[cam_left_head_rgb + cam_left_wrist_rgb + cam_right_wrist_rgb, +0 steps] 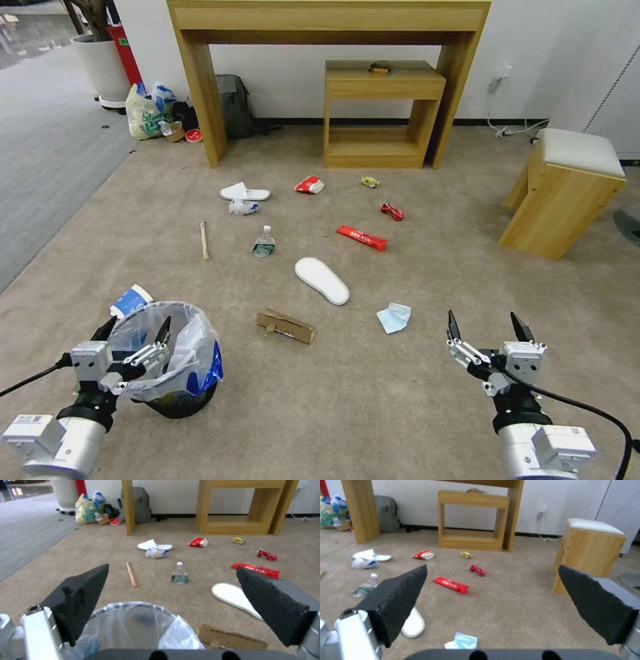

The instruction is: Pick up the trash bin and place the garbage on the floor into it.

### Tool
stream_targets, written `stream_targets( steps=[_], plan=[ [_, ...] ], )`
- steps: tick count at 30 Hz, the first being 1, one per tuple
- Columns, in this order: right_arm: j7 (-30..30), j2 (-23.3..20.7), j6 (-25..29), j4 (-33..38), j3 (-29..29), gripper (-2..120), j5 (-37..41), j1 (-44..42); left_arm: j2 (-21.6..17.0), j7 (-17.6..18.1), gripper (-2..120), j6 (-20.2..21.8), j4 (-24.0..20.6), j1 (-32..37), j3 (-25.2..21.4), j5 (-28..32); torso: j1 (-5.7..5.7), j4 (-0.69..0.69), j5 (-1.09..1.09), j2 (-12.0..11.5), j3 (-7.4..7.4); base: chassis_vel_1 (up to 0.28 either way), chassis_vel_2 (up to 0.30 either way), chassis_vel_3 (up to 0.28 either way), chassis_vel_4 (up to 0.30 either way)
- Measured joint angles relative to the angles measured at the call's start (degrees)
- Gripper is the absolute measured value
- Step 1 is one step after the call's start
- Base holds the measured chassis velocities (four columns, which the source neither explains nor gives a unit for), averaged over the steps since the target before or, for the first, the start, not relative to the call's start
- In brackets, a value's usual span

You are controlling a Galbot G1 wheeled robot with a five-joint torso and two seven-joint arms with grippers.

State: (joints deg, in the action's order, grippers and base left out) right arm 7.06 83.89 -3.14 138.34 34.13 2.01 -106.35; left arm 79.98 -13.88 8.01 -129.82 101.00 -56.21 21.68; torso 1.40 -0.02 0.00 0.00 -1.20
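Note:
The trash bin (175, 373), black with a crinkly bag (133, 622), stands on the floor (400, 400) at the near left. My left gripper (135, 330) (172, 569) hangs open over its rim, touching nothing. The right gripper (485, 323) (492, 567) is open and empty above bare carpet. Garbage lies scattered ahead: a cardboard strip (287, 327), a white slipper (322, 280), blue tissue (393, 317), a bottle (264, 243), a stick (204, 240), a red wrapper (362, 237), and a second slipper (245, 193). A paper cup (130, 300) lies just behind the bin.
A tall wooden desk (200, 100) and a small shelf unit (380, 113) stand at the wall. A wooden stool (567, 193) is at the right. A grey backpack (235, 107) and a pale-yellow bag (143, 117) sit far left, beside grey ribbed carpet (47, 153).

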Motion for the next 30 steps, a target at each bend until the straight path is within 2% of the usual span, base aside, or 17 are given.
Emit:
stream_targets(
  steps=[12,14,15,16,19,20,22,24,26,27,30],
  plan=[
    [0.0,0.2,0.0,-0.9,0.1,100,0.3,0.7,-1.2,1.6,100,2.4,0.3,-1.6,0.0,1.7,0.00,0.00,0.00,0.0,0.00,0.000,0.000,0.000,0.000],
    [0.0,0.1,0.1,-1.0,0.3,100,0.8,0.9,-3.7,2.2,100,5.0,0.4,-2.4,-1.2,3.1,0.00,0.00,-0.01,0.0,0.00,0.000,0.000,0.000,0.000],
    [-0.4,0.0,0.2,-1.1,0.3,100,2.5,0.9,-6.3,2.9,100,8.1,0.4,-3.0,-2.3,4.2,0.00,0.01,-0.01,0.0,0.00,0.000,0.000,0.000,0.000],
    [-0.4,0.0,0.2,-1.1,0.3,100,2.5,0.9,-6.3,2.9,100,8.1,0.4,-3.0,-2.3,4.2,0.00,0.01,-0.01,0.0,0.00,0.000,0.000,0.000,0.000],
    [-0.9,-0.1,0.0,-1.1,0.2,100,5.3,0.7,-11.3,4.5,100,14.2,1.4,-4.3,-3.8,7.2,0.00,0.00,0.01,0.0,0.00,0.000,0.000,0.000,0.000],
    [-0.9,-0.1,0.0,-1.1,0.2,100,5.3,0.7,-11.3,4.5,100,14.2,1.4,-4.3,-3.8,7.2,0.00,0.00,0.01,0.0,0.00,0.000,0.000,0.000,0.000],
    [-1.5,-0.1,0.0,-1.2,0.7,100,6.1,0.7,-15.4,5.5,100,20.0,3.3,-5.6,-4.4,8.9,0.00,0.00,-0.02,0.0,0.00,0.000,0.000,0.000,0.000],
    [-1.6,-0.1,0.1,-1.3,0.9,100,6.3,0.7,-16.4,5.6,100,21.3,3.8,-6.0,-4.5,9.2,0.00,0.00,-0.02,0.0,0.00,0.000,0.000,0.000,0.000],
    [-1.8,-0.1,0.2,-1.7,1.2,100,7.2,0.6,-18.8,5.9,100,25.2,5.3,-7.2,-4.6,10.1,0.00,-0.01,-0.01,0.0,0.00,0.000,0.000,0.000,0.000],
    [-1.8,-0.1,0.2,-1.7,1.2,100,7.2,0.6,-18.8,5.9,100,25.2,5.3,-7.2,-4.6,10.1,0.00,-0.01,-0.01,0.0,0.00,0.000,0.000,0.000,0.000],
    [-2.0,-0.1,-0.2,-1.8,1.3,100,11.7,0.0,-23.5,6.5,100,30.1,8.0,-9.3,-3.9,12.2,0.00,0.00,-0.01,0.0,0.00,0.000,0.000,0.000,0.000]
  ],
)
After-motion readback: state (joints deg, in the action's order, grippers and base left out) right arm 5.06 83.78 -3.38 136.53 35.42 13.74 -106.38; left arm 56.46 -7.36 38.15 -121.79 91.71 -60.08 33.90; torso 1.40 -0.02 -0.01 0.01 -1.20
